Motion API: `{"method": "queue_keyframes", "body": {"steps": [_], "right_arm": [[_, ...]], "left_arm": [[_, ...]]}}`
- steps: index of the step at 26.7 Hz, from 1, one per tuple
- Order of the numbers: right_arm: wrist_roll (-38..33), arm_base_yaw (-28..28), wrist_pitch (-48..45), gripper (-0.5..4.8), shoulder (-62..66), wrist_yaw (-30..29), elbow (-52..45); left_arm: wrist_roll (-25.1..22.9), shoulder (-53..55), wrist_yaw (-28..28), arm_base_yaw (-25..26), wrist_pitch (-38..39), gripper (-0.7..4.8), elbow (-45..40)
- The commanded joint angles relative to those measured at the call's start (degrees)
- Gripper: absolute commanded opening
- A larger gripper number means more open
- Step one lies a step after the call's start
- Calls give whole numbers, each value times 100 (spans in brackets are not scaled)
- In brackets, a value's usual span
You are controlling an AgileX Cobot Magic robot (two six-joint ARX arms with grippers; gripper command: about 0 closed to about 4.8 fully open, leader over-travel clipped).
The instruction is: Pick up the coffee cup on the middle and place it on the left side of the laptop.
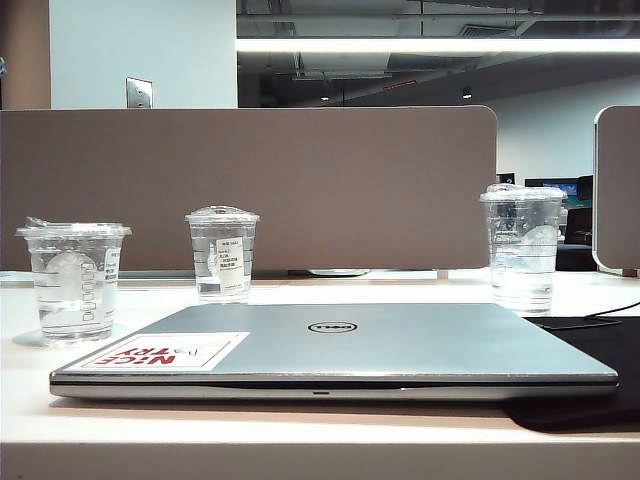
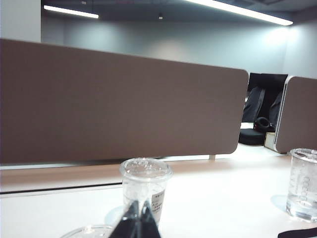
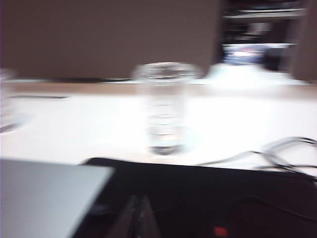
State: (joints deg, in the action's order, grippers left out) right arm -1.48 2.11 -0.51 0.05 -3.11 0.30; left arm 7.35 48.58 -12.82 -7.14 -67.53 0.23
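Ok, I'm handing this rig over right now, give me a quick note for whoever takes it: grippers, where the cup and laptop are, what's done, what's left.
Left gripper: shut, empty, well above the table, pointing at the domed-lid cup.
Right gripper: shut, empty, over the black mat beside the laptop.
Coffee cup: upright on the table, left of the laptop, not touching it.
Laptop: closed, flat, front centre.
Domed-lid cup stands behind the laptop; the taller cup is at back right.
Done: the cup already sits on the laptop's left, released.
Left: nothing apparent beyond parking the arms.

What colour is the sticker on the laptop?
Red and white, on the laptop sticker; the exterior view shows it best.
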Motion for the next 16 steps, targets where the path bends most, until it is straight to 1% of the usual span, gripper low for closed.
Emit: {"method": "queue_keyframes", "body": {"steps": [1,3,5,6,7,10,15,16], "right_arm": [[0,-791,-98,-5,-9,-22,-22],[0,-1198,-98,-5,-9,37,-22],[0,-1401,-98,-5,-9,116,-22],[0,-1421,-98,-5,-9,247,-22],[0,-1384,-98,-5,-9,256,-22],[0,-1285,-98,-5,-9,256,-22],[0,-988,-98,-5,-9,256,-22],[0,-850,-98,-5,-9,256,-22]], "left_arm": [[-151,-15,33,2,68,-6,17],[-223,-15,179,2,127,-6,17],[-251,-28,321,4,162,-6,15],[-249,-77,433,4,221,-6,15],[-247,-146,527,4,326,-6,17],[-245,-282,531,2,654,-6,17],[-247,-824,533,2,1659,-6,17],[-251,-1154,553,2,2037,-6,17]]}}
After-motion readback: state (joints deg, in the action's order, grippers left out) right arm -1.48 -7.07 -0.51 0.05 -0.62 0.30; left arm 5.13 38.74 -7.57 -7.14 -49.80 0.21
